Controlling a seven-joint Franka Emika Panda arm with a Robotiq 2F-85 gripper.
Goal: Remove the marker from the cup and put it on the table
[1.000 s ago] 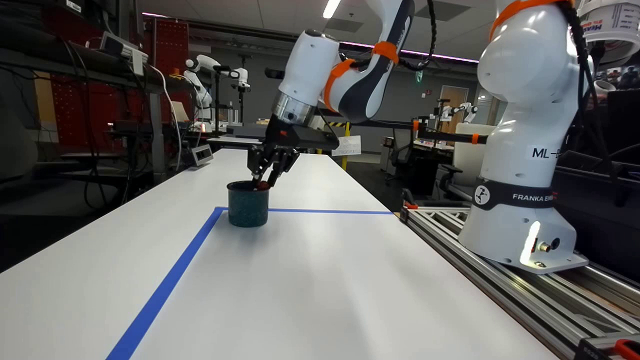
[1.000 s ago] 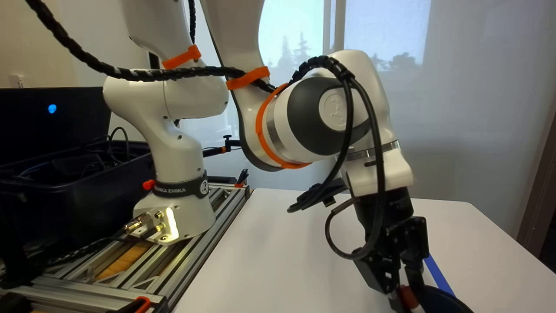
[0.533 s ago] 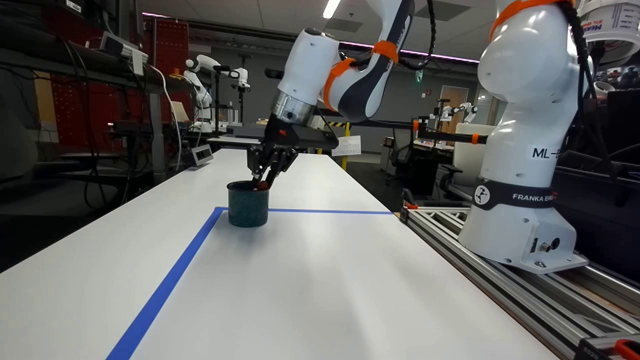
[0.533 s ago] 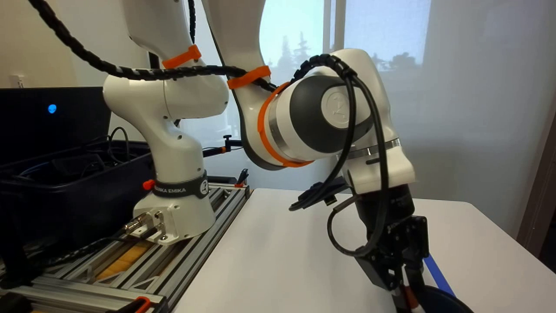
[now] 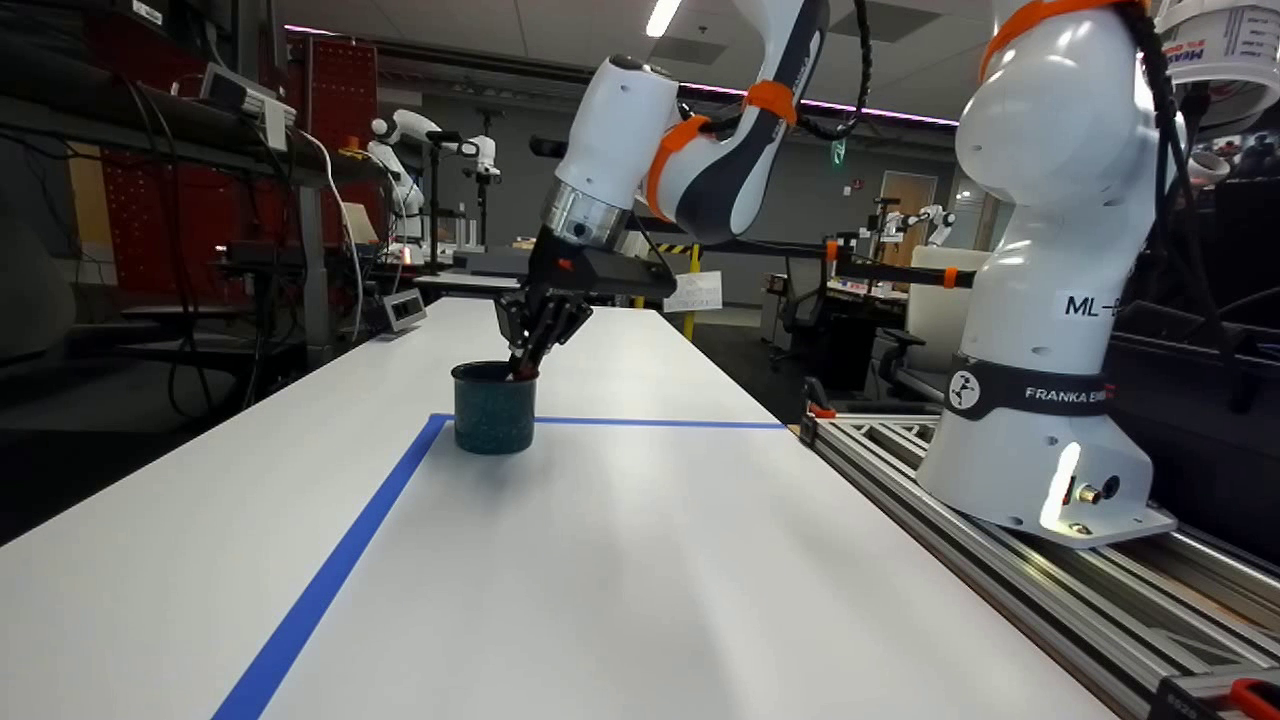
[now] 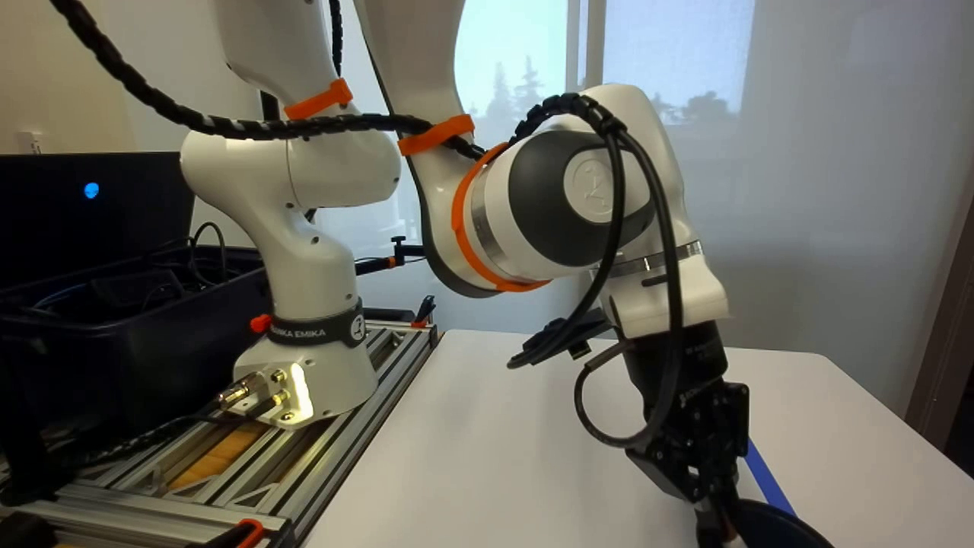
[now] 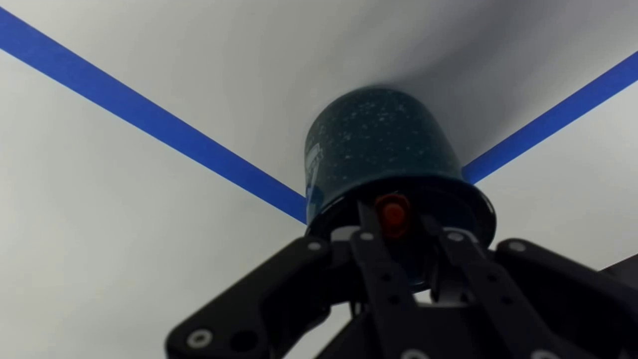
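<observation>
A flat grey wall formed the background, well beyond the cup. Around the cup extended the smooth white table, its straight strips of blue tape meeting in a corner beside the cup. The glossy, round-linked white arm slanted down over the cup. The step in hand was judged to be the grasp, with removal not yet done; the next move probably called for a firm hold, then a straight lift clear of the cup before lowering to the table. The cup, upright, was a dark green cylinder with pale speckles and an enamel-like sheen. At its mouth the angular black fingers stood nearly together, one on either side of the marker; whether both pressed on it could not be told. The marker was inside the cup, its rounded red end uppermost.
</observation>
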